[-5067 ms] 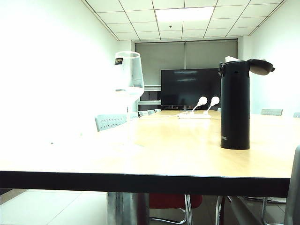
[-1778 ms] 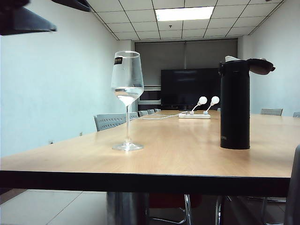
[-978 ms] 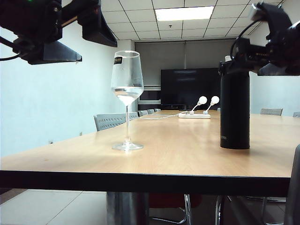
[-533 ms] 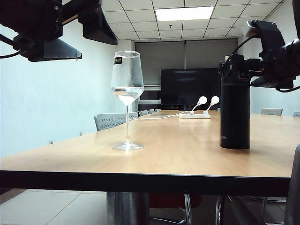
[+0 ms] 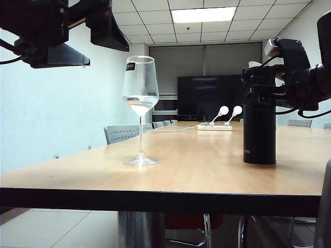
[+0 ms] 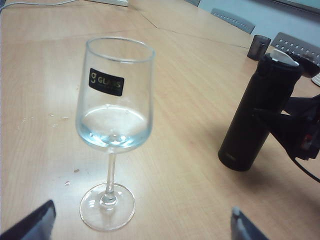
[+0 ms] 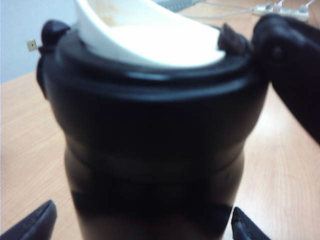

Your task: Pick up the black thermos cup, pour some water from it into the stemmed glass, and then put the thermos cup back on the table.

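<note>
Right gripper (image 7: 142, 222) level at the upper body of the black thermos cup (image 5: 259, 124), jaws wide either side, not closed; lower than half a second ago. Thermos upright on the table (image 5: 196, 165), long axis vertical, whitish spout (image 7: 150, 42) up. Left gripper (image 6: 142, 225) open, still, raised beside the stemmed glass (image 6: 112, 125), which stands upright, well apart from the thermos.

right tool (image 7: 142, 220) spread around thermos cup (image 5: 259, 129), stemmed glass (image 5: 140, 103) well apart, bare table (image 5: 196, 165) between
</note>
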You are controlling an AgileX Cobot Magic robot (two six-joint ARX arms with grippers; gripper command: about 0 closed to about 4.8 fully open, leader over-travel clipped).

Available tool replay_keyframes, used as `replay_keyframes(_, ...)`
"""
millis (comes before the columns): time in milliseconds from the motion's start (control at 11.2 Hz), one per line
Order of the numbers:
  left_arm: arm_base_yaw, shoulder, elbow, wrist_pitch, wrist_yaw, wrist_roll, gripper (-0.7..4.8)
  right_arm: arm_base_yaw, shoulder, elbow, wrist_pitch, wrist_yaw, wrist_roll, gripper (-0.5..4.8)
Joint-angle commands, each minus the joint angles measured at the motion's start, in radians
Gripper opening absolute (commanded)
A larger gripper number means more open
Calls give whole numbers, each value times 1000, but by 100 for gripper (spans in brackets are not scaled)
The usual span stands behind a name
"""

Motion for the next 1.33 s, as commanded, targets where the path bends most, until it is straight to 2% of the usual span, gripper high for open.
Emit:
replay_keyframes(89, -2, -2, 3, 5, -2, 4, 458, 0, 31, 6, 84, 3, 0, 472)
replay_keyframes(444, -2, -2, 3, 5, -3, 4, 458, 0, 106, 10, 210, 3, 0, 472)
replay_keyframes(1333, -1, -2, 3, -14, -3, 4, 458, 0, 146, 58, 211, 37, 4, 469)
